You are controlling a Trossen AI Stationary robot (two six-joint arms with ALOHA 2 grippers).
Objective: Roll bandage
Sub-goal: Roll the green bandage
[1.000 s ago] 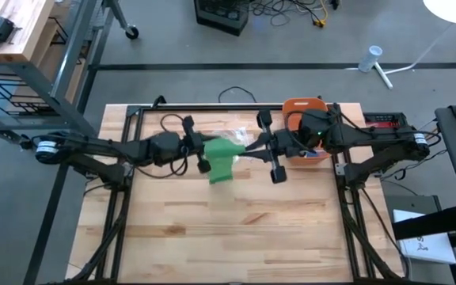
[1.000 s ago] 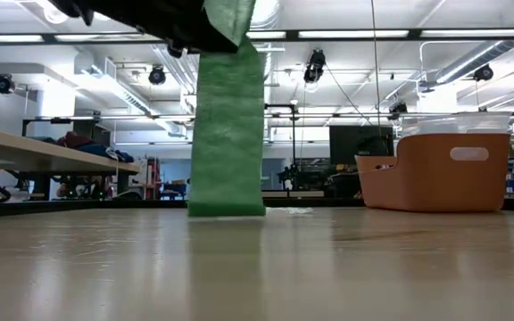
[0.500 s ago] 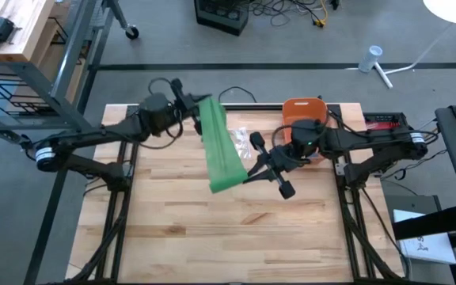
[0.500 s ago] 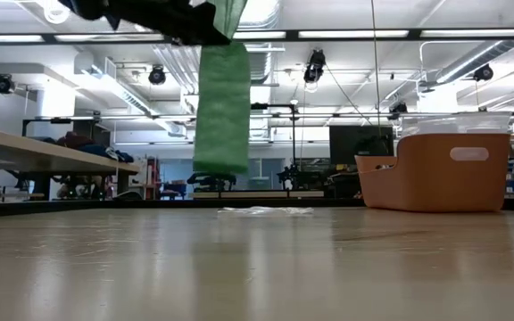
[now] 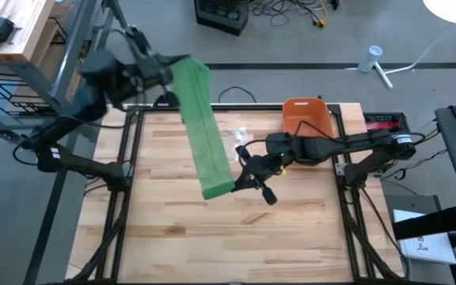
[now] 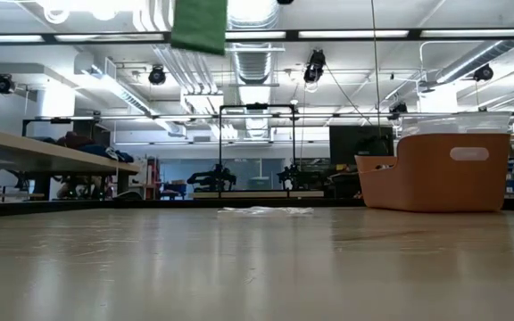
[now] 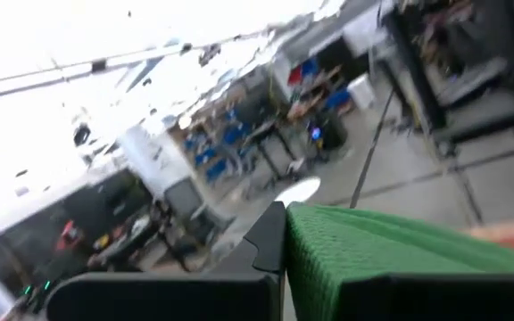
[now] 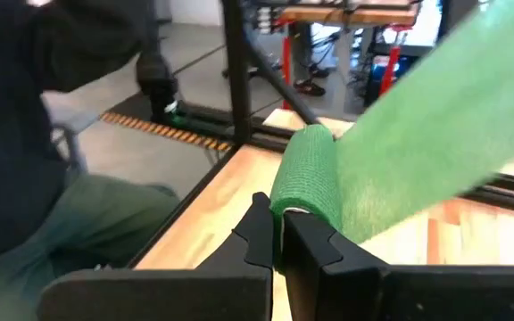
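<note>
A long green bandage (image 5: 202,127) stretches in the air above the table, from high over the far left corner down toward the middle. My left gripper (image 5: 167,65) is shut on its upper end, which also shows in the left wrist view (image 7: 400,259). My right gripper (image 5: 234,184) is shut on the lower end, which is wound into a small roll (image 8: 306,174). In the low view only a strip of the bandage (image 6: 199,25) shows at the top edge, well clear of the tabletop. My left gripper pinches the bandage's flat upper end (image 7: 328,254) between its two fingers, coming roughly level from the table's left. The bandage runs away from it straight, lifted clear of the table. My right gripper pinches the rolled lower end (image 8: 297,207) between its fingertips (image 8: 259,234), reaching from the table's right and slanting slightly down. The roll stands across the fingers, clear of the wood. The band leaves it straight, up toward the left gripper.
An orange bin (image 5: 303,117) stands at the far right of the table, and a clear plastic wrapper (image 5: 240,136) lies just left of it. Black frame rails (image 5: 133,158) run along the table's sides. A person in dark clothes (image 8: 52,125) sits at the table's near side.
My left gripper has swung up and toward the far left corner, taking the bandage's upper end with it. My right gripper has sunk toward the near side with the rolled end. The bandage, whose lower end touched the table, is now lifted clear and drawn out long between the grippers.
</note>
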